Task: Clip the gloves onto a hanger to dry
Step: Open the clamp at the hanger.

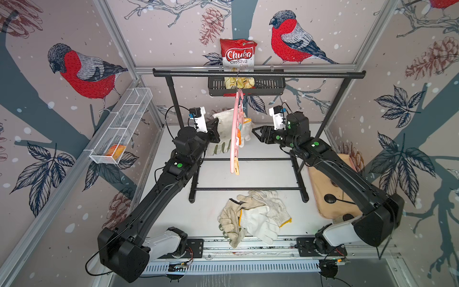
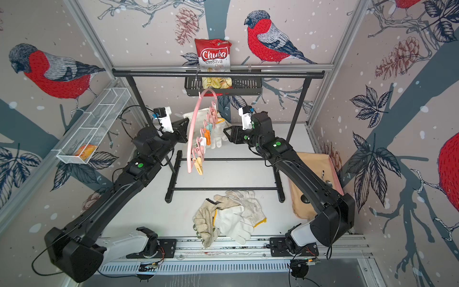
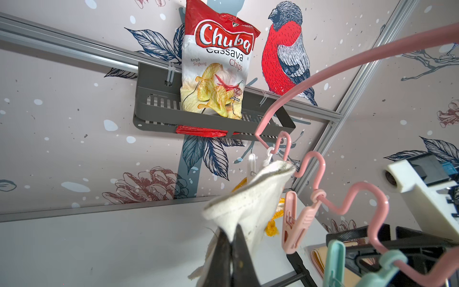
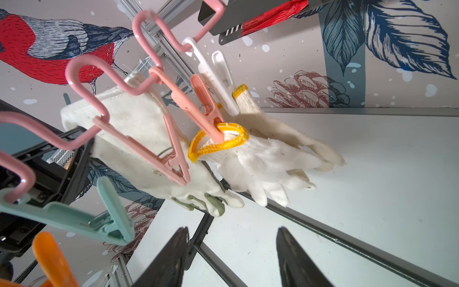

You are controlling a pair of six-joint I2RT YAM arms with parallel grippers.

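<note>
The pink hanger (image 1: pixel 234 134) (image 2: pixel 191 134) hangs by its hook from the black rack's top bar. Two knit gloves (image 4: pixel 263 159) with yellow cuffs hang from a white clip (image 4: pixel 218 82) and a salmon clip (image 4: pixel 198 106). My left gripper (image 3: pixel 232 229) (image 1: pixel 216 127) is shut on an off-white canvas glove (image 3: pixel 250 203) (image 4: pixel 134 129), holding its cuff up by the hanger's wavy rail. A pink clip (image 3: pixel 295 223) hangs right beside that glove. My right gripper (image 4: pixel 232 231) (image 1: pixel 256 133) is open and empty, on the hanger's other side, beside the clipped gloves. Several more gloves (image 1: pixel 255 216) (image 2: pixel 228 216) lie piled near the table's front.
The black garment rack (image 1: pixel 258 73) spans the back, its base bars (image 1: pixel 248 189) on the table. A chip bag (image 1: pixel 238 56) stands in a black wall basket (image 1: pixel 269 87). A white wire basket (image 1: pixel 124 124) is on the left wall. A beige pad (image 1: pixel 330 196) lies at right.
</note>
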